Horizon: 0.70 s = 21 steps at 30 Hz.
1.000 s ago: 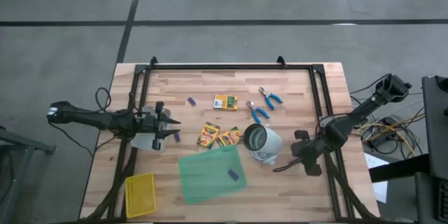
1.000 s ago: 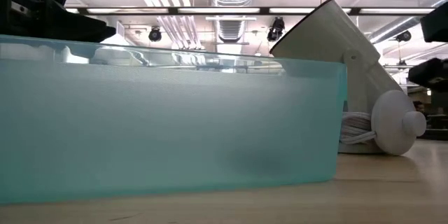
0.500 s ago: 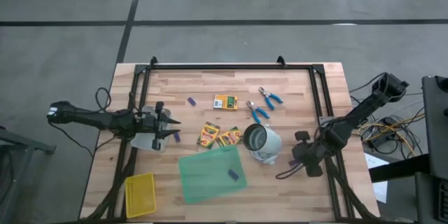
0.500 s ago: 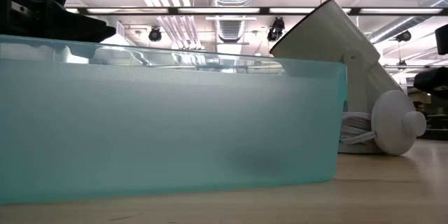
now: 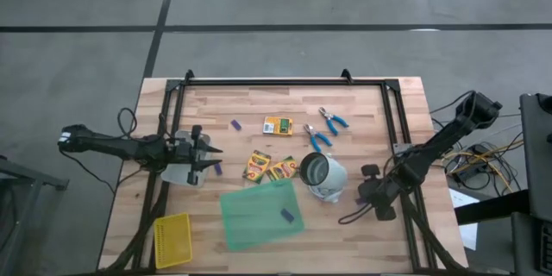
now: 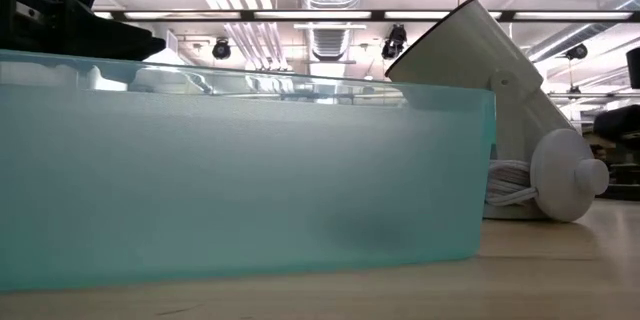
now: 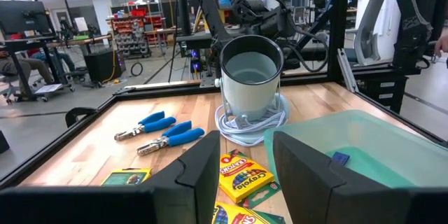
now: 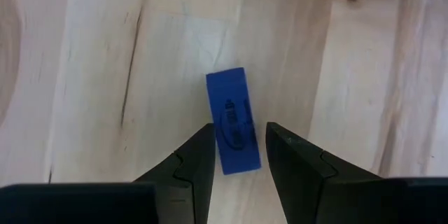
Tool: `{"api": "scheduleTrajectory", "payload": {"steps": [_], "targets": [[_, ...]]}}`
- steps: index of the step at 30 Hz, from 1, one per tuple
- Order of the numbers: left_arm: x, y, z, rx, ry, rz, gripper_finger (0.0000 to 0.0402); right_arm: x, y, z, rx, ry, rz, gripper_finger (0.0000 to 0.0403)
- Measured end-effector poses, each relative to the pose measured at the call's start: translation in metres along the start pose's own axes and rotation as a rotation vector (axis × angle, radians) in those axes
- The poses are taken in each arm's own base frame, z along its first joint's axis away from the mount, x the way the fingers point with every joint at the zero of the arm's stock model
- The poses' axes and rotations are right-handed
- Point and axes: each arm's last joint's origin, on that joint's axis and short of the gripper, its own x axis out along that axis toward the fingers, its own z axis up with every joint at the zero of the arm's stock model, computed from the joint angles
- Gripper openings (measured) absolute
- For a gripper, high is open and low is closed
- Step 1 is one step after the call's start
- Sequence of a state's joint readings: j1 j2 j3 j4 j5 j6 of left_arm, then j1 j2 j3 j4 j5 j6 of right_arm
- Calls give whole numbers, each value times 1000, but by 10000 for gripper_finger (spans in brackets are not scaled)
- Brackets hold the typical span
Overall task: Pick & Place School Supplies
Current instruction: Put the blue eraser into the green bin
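Observation:
My right gripper (image 5: 363, 196) points steeply down near the table's right side, open. In the right wrist view its fingers (image 8: 239, 140) stand on either side of a small blue oblong piece (image 8: 233, 117) lying flat on the wood; no touch shows. My left gripper (image 5: 212, 158) waits open and level at the table's left, nothing between its fingers (image 7: 246, 161). Three crayon boxes (image 5: 278, 125) (image 5: 257, 165) (image 5: 282, 169), two blue-handled tools (image 5: 332, 120) (image 5: 316, 138) and more purple pieces (image 5: 234, 125) (image 5: 218, 169) lie on the table. Another piece (image 5: 287, 216) lies in the green tray.
A white cup-shaped object (image 5: 321, 175) with a coiled cord lies just left of my right gripper. The translucent green tray (image 5: 254, 211) sits near the front middle and fills the low view (image 6: 240, 170). A yellow mesh basket (image 5: 172, 240) is at the near left corner. A black frame (image 5: 285, 81) rims the table.
My right gripper has sunk toward the table and shifted a little toward the near edge, staying open.

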<state>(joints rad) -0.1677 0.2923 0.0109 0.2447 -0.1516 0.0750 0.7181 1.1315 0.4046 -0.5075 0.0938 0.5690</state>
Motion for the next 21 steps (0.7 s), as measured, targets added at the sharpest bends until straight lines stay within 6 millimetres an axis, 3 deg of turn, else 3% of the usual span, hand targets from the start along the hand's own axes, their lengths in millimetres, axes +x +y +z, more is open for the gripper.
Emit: {"api": "scheduleTrajectory", "payload": {"steps": [14, 21], "targets": [[0, 0, 0, 0, 0, 0, 139, 7, 1, 1, 1, 19, -17, 119], [0, 0, 0, 0, 0, 0, 139, 7, 1, 1, 1, 18, -20, 88]]}}
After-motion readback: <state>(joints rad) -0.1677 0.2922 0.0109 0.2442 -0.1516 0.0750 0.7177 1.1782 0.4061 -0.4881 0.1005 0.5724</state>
